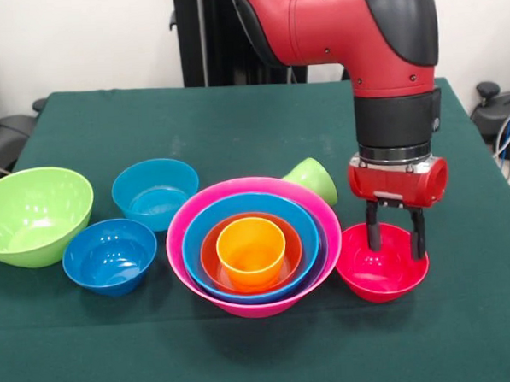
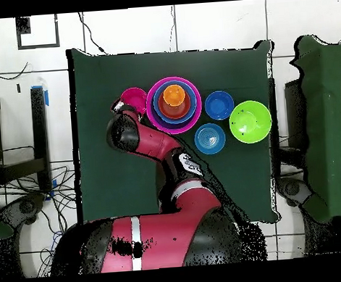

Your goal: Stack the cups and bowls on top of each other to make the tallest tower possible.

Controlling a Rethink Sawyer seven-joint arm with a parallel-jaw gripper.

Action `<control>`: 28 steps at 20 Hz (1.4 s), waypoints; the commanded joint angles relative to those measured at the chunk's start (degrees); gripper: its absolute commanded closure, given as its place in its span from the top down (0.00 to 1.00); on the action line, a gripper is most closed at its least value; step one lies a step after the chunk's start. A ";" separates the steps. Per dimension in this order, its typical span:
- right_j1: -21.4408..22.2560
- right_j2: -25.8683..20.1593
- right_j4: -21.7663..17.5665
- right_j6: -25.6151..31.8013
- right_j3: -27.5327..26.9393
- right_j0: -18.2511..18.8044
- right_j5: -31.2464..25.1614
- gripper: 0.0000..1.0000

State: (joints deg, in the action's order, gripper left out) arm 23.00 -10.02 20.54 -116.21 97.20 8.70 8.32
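Observation:
The tower stands mid-table: a big pink bowl [image 1: 180, 256] holds a blue bowl [image 1: 195, 245], an orange bowl [image 1: 212, 257] and the orange cup [image 1: 251, 253], upright in the middle. It also shows in the overhead view [image 2: 174, 104]. The lime green cup [image 1: 313, 179] lies tipped on its side behind the pink bowl. A red-pink bowl [image 1: 381, 278] sits to the right of the tower. My gripper [image 1: 396, 239] is lowered onto it. Its fingers are apart, one inside the bowl and one by the far right rim. It holds nothing.
A large lime green bowl [image 1: 34, 215], a sky blue bowl [image 1: 155, 192] and a dark blue bowl [image 1: 110, 256] stand apart on the green table [image 1: 234, 124], to the left of the tower. In the overhead view they lie to the right of the tower, the lime green bowl [image 2: 250, 121] outermost.

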 commanded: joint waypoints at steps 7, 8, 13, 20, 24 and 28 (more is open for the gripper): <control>-2.29 -7.66 1.08 -12.58 -2.02 -0.55 1.44 1.00; -2.33 -7.75 1.38 -12.62 -2.26 -0.74 1.33 1.00; -2.73 -8.30 1.88 -12.65 -2.94 -1.13 1.31 1.00; -3.69 -7.48 0.62 -11.12 -3.60 -0.68 1.53 1.00; -1.43 -7.05 0.61 -11.21 -1.66 -0.68 -0.07 1.00; -1.82 -7.22 0.12 -11.09 -1.77 -0.39 0.44 1.00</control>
State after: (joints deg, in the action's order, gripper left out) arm 21.41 -13.01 20.55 -116.21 96.09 8.28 8.50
